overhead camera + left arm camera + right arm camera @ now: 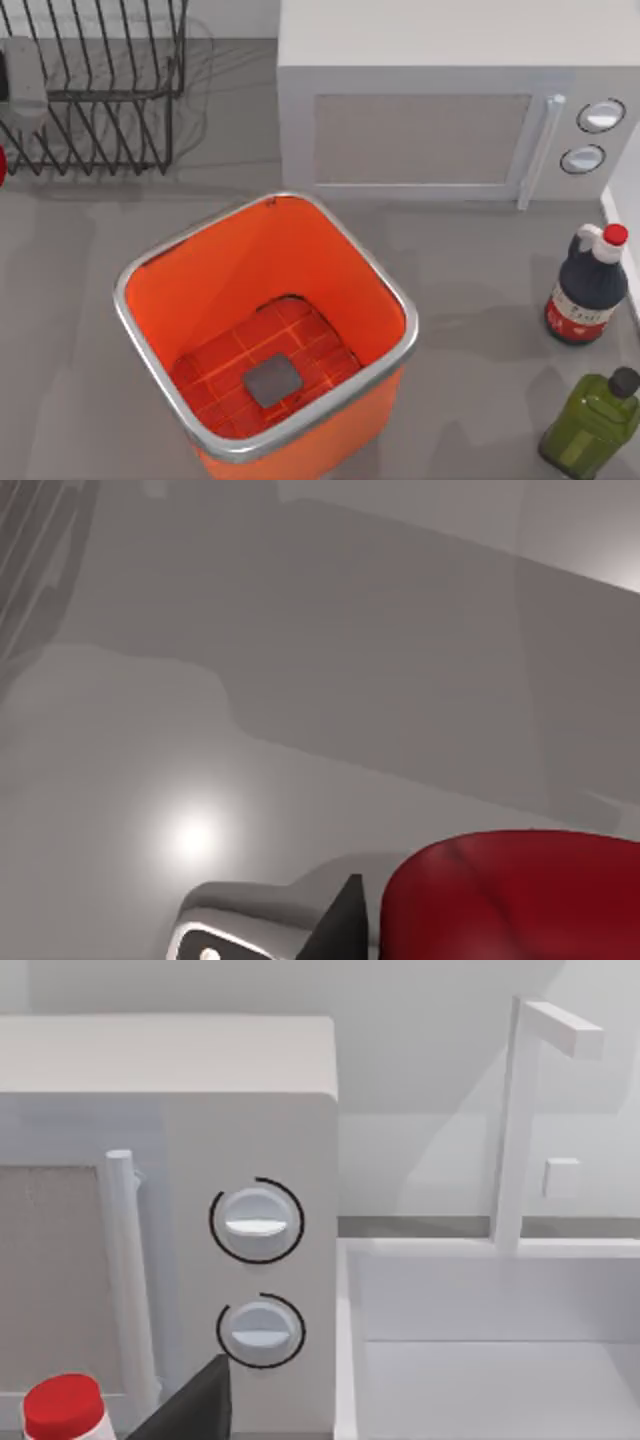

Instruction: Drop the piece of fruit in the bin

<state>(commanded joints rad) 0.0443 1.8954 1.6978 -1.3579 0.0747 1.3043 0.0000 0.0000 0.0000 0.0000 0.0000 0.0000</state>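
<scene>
The bin [266, 330], an orange square container with rounded corners and a shiny silver rim, stands on the grey table [70, 350] a little left of the middle in the top view, its gridded floor bare but for a grey square. The piece of fruit [1, 165] shows in the top view as a sliver of red at the far left edge of the table, just below the black wire dish rack [95, 85], well apart from the bin. In the left wrist view the same glossy red fruit [510, 895] sits very close to the camera, its dimpled top visible, with a dark finger tip and a silvery part of the left gripper [345, 925] right beside it; whether the left claw is clamped on the fruit or merely next to it cannot be told from this view, and the fruit appears to be over bare grey table. A white microwave [440, 110] stands behind the bin, its handle and two round dials at its right end. At the right side of the table a dark sauce bottle [588, 285] with a red cap stands upright, and just in front of it a green oil bottle [592, 425] with a black cap. The right wrist view looks at the microwave's dials [257, 1222], the red cap [63, 1407] and a white sink with a tap beside it; a dark finger of the right gripper [195, 1405] juts into that view, and how wide the right claw stands cannot be told.
</scene>
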